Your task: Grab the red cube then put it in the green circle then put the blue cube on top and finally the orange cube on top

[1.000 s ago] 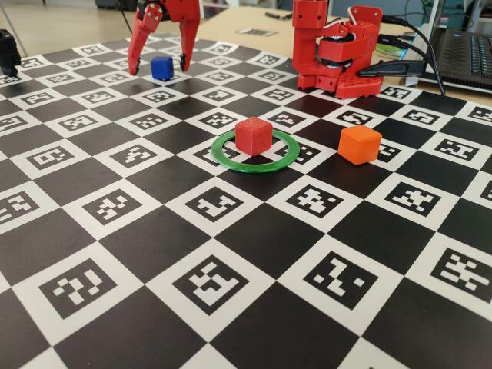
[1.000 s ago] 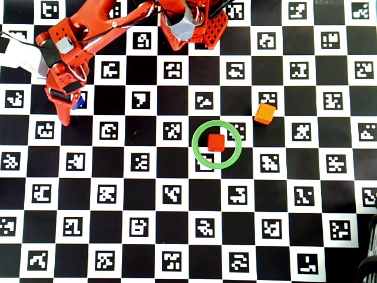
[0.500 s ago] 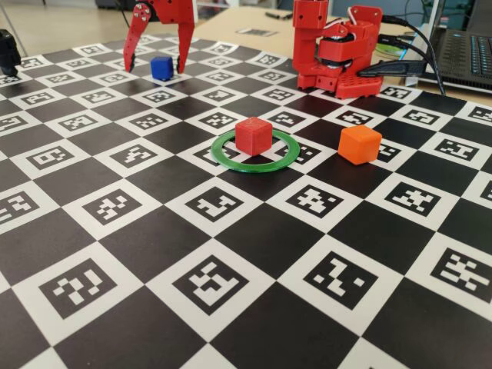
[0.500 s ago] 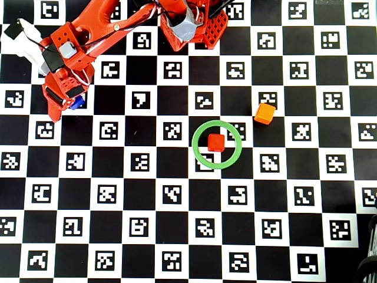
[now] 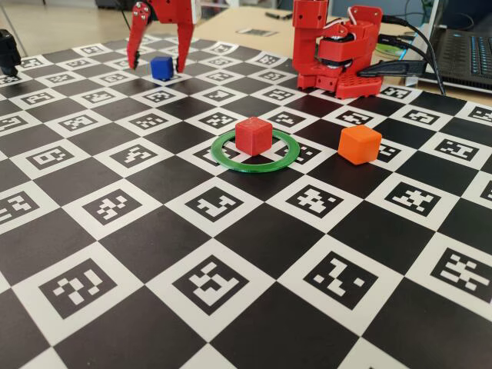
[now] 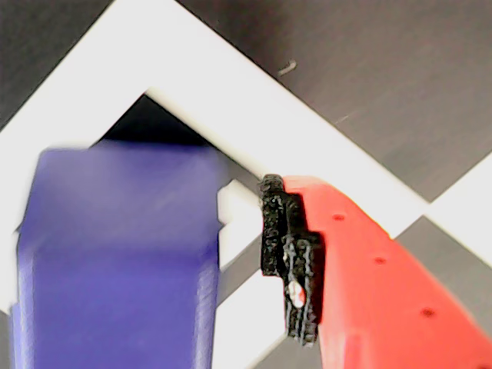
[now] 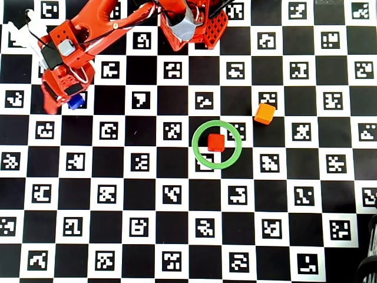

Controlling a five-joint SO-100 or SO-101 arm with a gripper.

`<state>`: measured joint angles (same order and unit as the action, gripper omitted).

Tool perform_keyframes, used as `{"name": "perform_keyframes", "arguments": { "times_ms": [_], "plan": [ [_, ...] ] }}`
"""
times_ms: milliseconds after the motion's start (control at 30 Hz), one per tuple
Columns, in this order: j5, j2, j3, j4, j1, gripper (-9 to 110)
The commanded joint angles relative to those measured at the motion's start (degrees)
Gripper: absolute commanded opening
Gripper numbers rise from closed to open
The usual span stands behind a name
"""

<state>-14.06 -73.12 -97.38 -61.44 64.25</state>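
Note:
The red cube (image 5: 254, 135) (image 7: 216, 142) stands inside the green circle (image 5: 231, 157) (image 7: 195, 144) near the middle of the board. The orange cube (image 5: 360, 144) (image 7: 264, 113) sits on the board to the ring's right, apart from it. At the far left, the blue cube (image 5: 161, 68) (image 7: 75, 102) rests on the board between the two fingers of my red gripper (image 5: 157, 68) (image 7: 62, 103), which is open. In the wrist view the blue cube (image 6: 115, 254) fills the left, and a gap of board separates it from the black pad (image 6: 288, 254) of one finger. The other finger is out of that view.
The arm's red base (image 5: 338, 50) (image 7: 191, 23) stands at the far edge of the checkered marker board (image 5: 231, 292). A laptop (image 5: 469, 54) and cables lie at the far right, off the board. A black object (image 5: 8, 50) sits at the left edge.
The gripper has shifted toward the board's far edge, upward and slightly left in the overhead view, staying open around the blue cube. None of the cubes has moved.

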Motion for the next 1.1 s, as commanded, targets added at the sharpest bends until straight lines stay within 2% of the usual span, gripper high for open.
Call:
{"name": "perform_keyframes", "arguments": {
  "times_ms": [0, 367, 733, 833, 1067],
  "plan": [
    [0.53, -5.01, 1.41, 0.79, 0.7, 41],
    [6.68, -3.78, 3.87, -2.64, -0.7, 41],
    [8.26, -3.87, 3.78, -1.32, -2.02, 41],
    [8.44, -3.87, 3.43, -0.53, -2.02, 37],
    [9.4, -3.96, 3.08, 1.32, -1.76, 19]
  ]
}}
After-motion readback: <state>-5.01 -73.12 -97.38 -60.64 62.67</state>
